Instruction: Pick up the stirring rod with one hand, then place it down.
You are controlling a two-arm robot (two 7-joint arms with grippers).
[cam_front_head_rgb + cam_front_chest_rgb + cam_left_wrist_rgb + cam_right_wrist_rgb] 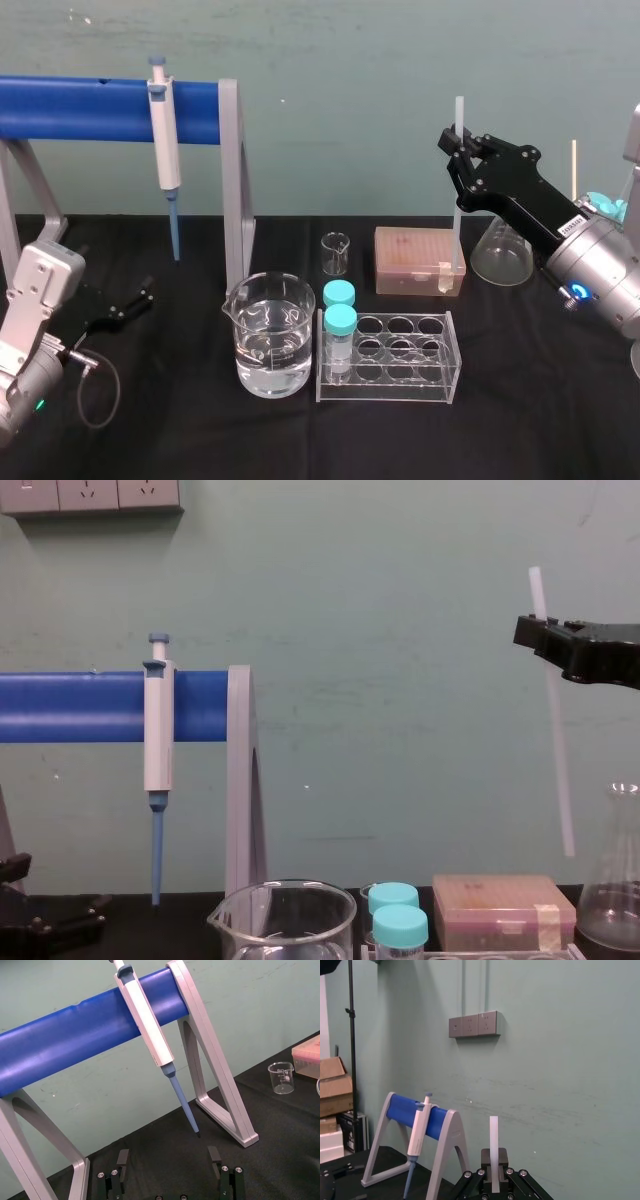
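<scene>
1. The stirring rod [457,200] hangs in the air above the right end of the pink tip box [418,262]. It is nearly upright, and the chest view shows a slight tilt and its lower end clear of the box top.
2. The right gripper [458,142] has its jaws closed on the rod near its upper end, so most of the length hangs below the grip.
3. The pick-up looks done, and setting the rod down is what remains, in my judgement.
4. The rod's long axis runs straight down from the gripper, so laying it flat would need room along its whole length.
5. A conical flask [500,255] stands just right of the box and a tube rack [390,370] just in front of it. Bare table [540,400] lies front-right of the box.
6. The left gripper [125,305] rests far left of the box, low on the table, with its fingers apart and empty.
</scene>
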